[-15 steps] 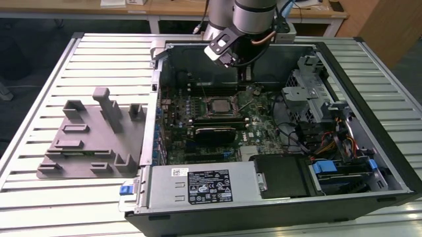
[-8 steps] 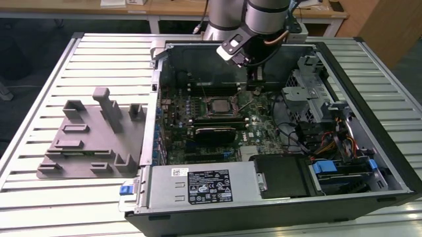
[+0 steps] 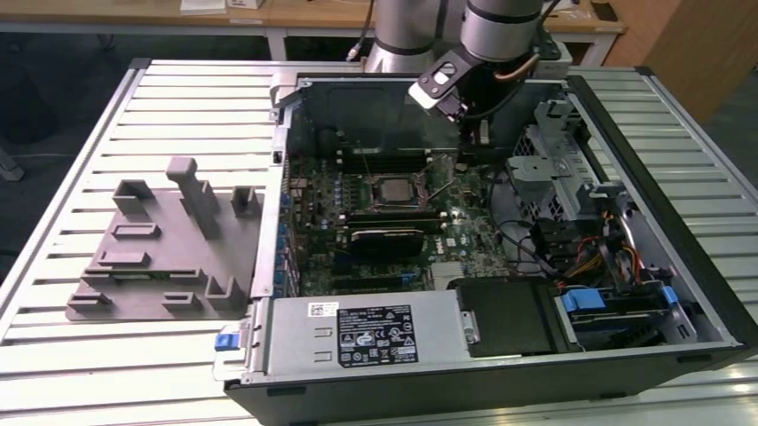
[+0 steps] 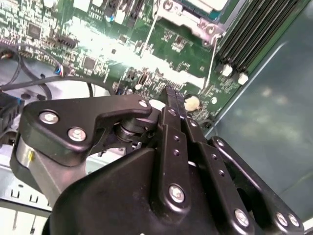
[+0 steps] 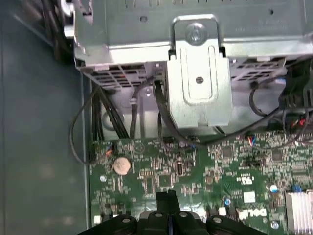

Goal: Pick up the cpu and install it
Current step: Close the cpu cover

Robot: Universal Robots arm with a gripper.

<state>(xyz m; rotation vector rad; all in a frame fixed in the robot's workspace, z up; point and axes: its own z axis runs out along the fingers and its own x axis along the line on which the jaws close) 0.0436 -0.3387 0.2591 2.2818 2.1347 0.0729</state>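
In the exterior view the cpu (image 3: 391,190), a small silver-grey square, lies in the socket in the middle of the green motherboard (image 3: 468,232) inside the open computer case. My gripper (image 3: 478,140) hangs to the exterior view's right of the socket, close above the board near the back wall. In both wrist views its black fingers (image 4: 173,98) (image 5: 167,197) are pressed together with nothing between them. An edge of the cpu (image 4: 201,4) in its metal socket frame shows in the second wrist view, well apart from the fingertips, with a thin wire lever (image 4: 212,54) beside it.
A black heatsink block (image 3: 385,240) sits in front of the socket. A metal drive cage (image 5: 198,78) with black cables, a coin cell (image 5: 122,165) and memory sticks (image 4: 254,29) ring the gripper. A grey plastic fixture (image 3: 166,257) lies outside the case on the slatted table.
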